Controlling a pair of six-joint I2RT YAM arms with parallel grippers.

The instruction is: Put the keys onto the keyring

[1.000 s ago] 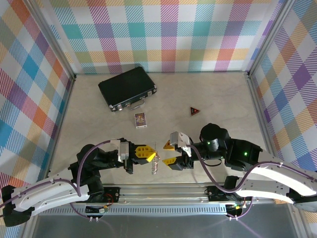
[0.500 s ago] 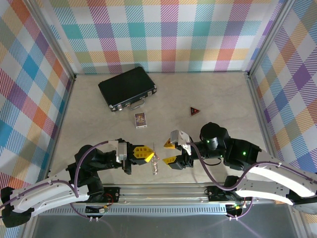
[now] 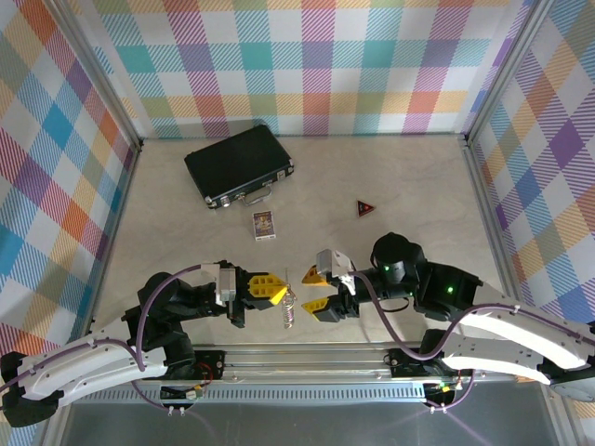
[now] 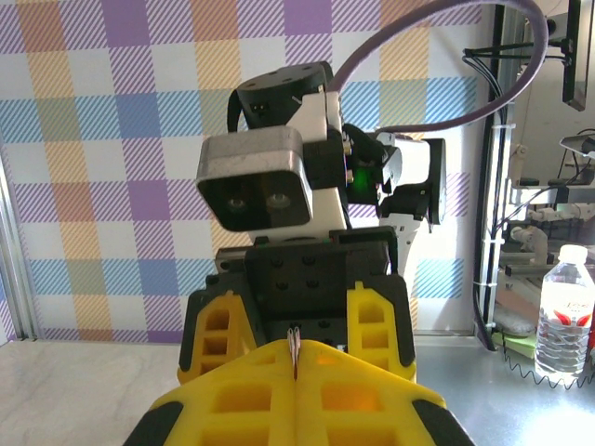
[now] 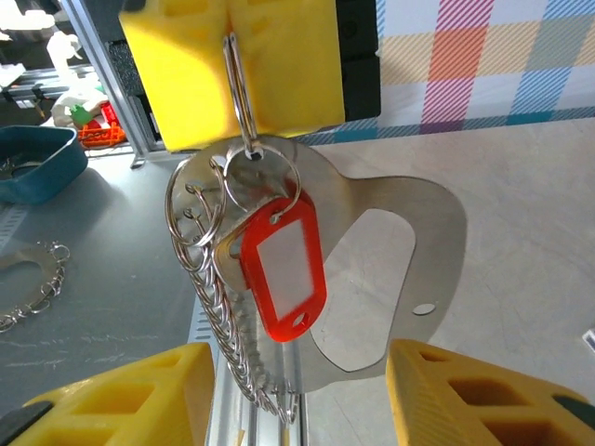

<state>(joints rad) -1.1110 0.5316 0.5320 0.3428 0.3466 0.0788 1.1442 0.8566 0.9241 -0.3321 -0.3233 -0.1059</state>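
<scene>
right end effector (image 3: 316,291): crept closer to keyring (image 5: 444,243), jaws apart, empty.
left end effector (image 3: 276,291): pinching keyring's top.
keys (image 5: 284,269): red tag hanging against keyring.
risk: right end effector snags keyring, twists it loose.

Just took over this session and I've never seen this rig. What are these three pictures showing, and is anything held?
This is a two-armed robot bolted at the near edge of the table. The overhead picture shows both arms: the left gripper and right gripper face each other. On the table lie a black case, a small card and a dark red triangle. The other two pictures come from a camera on each wrist. The left gripper is shut on the top ring of the keyring, which hangs with the keys, red tag showing. The right gripper is open, yellow fingers apart, holding nothing.
</scene>
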